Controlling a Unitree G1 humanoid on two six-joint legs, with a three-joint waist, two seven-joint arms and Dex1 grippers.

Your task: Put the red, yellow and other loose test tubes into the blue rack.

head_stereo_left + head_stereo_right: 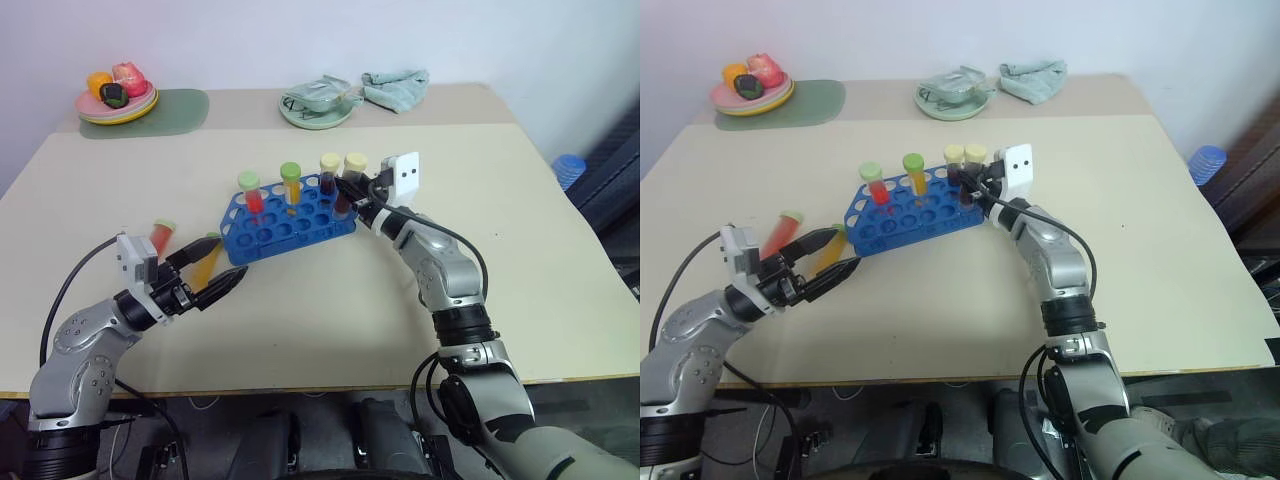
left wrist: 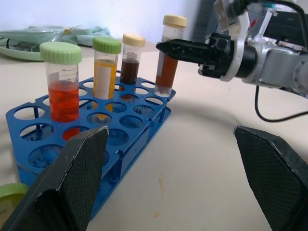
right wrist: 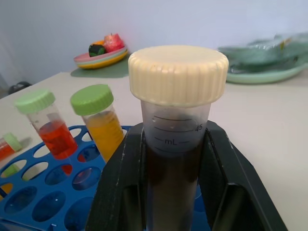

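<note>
Risk no. 1 sits at the right gripper (image 1: pixel 350 192): its jaws are closed on a dark-brown tube (image 3: pixel 174 139) with cream cap, gripped just under the cap, and the tube is upright at the right end of the blue rack (image 1: pixel 288 222). Whether its bottom is fully seated in a hole cannot be told. If it is released while only half in, the tube could tip or lean against the 2nd brown tube (image 2: pixel 129 60) just beside it.

The left gripper (image 1: pixel 215 275) is wide open and holds nothing; it hovers near the rack's left end. Two loose tubes lie on the table there, a red one (image 1: pixel 160 236) and a yellow one (image 1: pixel 207 262), the yellow one approx. between the fingers. They are round, so a careless approach could roll them away or push the rack.

A red-filled tube (image 2: pixel 62 82) and a yellow-filled tube (image 2: pixel 106 67), both green-capped, already stand in the rack.
</note>
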